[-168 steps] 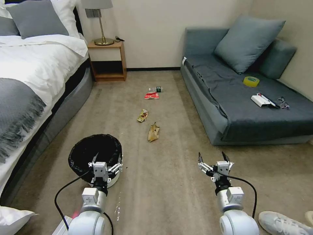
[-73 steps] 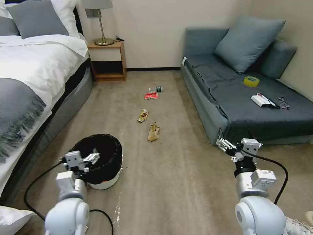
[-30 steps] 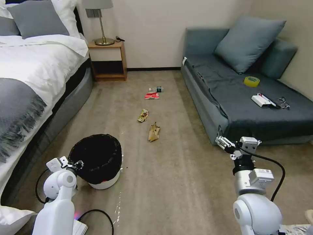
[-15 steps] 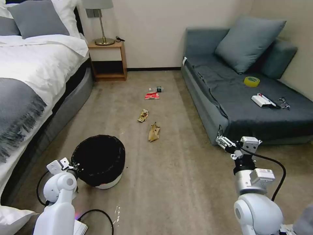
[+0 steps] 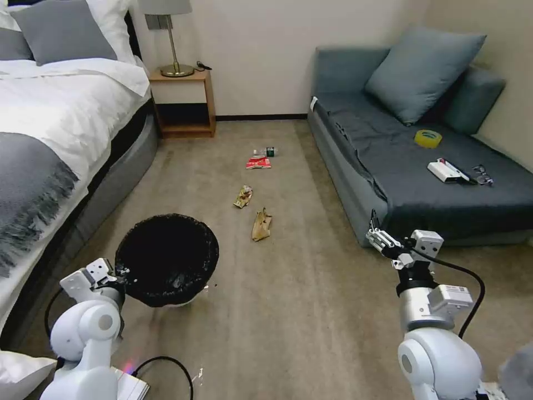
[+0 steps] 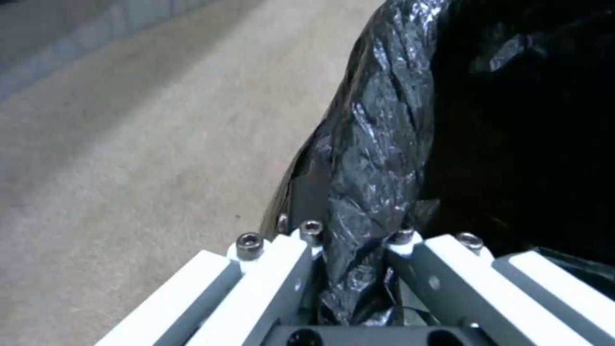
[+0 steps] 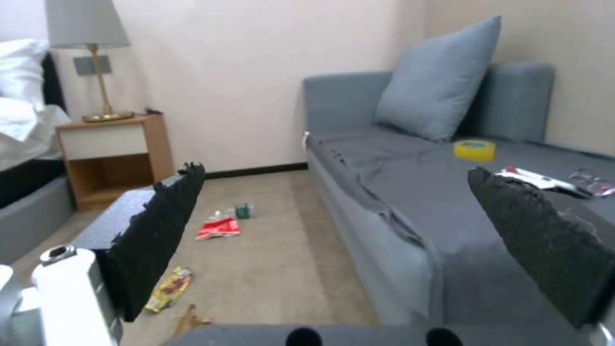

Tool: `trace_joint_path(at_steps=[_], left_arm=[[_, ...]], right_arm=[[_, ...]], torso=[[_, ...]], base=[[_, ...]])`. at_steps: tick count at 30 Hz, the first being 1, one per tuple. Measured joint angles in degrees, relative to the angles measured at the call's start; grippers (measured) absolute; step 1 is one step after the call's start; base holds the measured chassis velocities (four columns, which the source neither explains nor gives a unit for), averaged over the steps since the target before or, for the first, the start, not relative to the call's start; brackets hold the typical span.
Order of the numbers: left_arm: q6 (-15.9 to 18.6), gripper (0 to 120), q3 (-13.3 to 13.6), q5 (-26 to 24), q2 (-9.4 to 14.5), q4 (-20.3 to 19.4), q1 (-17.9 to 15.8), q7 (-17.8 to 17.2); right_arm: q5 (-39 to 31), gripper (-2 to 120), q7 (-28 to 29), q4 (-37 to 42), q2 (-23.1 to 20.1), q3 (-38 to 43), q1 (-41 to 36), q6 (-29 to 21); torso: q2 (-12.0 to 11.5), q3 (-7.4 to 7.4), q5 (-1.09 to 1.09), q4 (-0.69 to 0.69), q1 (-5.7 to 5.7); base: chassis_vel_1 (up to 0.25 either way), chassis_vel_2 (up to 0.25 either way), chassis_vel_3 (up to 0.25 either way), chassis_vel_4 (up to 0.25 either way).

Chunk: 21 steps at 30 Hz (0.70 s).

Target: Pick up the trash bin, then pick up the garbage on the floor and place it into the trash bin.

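Observation:
The trash bin (image 5: 166, 258), white with a black bag (image 6: 384, 144) folded over its rim, sits at the lower left, its mouth turned up toward the head view. My left gripper (image 5: 116, 273) is shut on the bin's rim at its left side; the wrist view shows the left gripper (image 6: 355, 240) pinching the bag. The garbage lies in a line on the carpet: a brown paper bag (image 5: 261, 224), a gold wrapper (image 5: 243, 196), a red-and-white packet (image 5: 259, 163) and a bottle (image 5: 266, 151). My right gripper (image 5: 376, 233) hangs open by the sofa's front corner, holding nothing.
A bed (image 5: 50, 139) runs along the left and a grey sofa (image 5: 422, 183) along the right, with a yellow tape roll (image 5: 428, 138) on it. A nightstand (image 5: 183, 103) stands at the far wall. A black cable (image 5: 161, 364) trails on the floor by my base.
My left arm swung to the bin's left side and shut on its rim. The bin has since risen and tipped its mouth toward the camera. The right arm rose.

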State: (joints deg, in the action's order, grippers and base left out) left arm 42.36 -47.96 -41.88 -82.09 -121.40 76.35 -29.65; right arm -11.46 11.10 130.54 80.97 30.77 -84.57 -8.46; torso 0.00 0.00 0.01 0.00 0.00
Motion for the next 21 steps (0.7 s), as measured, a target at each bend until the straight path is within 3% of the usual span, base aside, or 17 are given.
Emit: trace_joint_path(at_steps=[8,21], left_arm=[[-0.1,2,-0.8,5.7,-1.3,-2.8,3.7,2.4],[-0.1,2,-1.3,8.4,-2.2,-3.2,4.6,3.9]], right_arm=[[-0.2,100,-3.2,-1.8,0.2,-1.6,-0.2,8.1],[-0.9,100,-8.3,-3.0,-0.2,-2.7,-1.5,13.1]], torso=[[0.0,0.0,-0.01,0.01,0.0],[0.0,-0.01,-0.01,0.0,0.0]], base=[[0.0,0.0,0.0,0.0],[0.0,0.0,0.0,0.0]])
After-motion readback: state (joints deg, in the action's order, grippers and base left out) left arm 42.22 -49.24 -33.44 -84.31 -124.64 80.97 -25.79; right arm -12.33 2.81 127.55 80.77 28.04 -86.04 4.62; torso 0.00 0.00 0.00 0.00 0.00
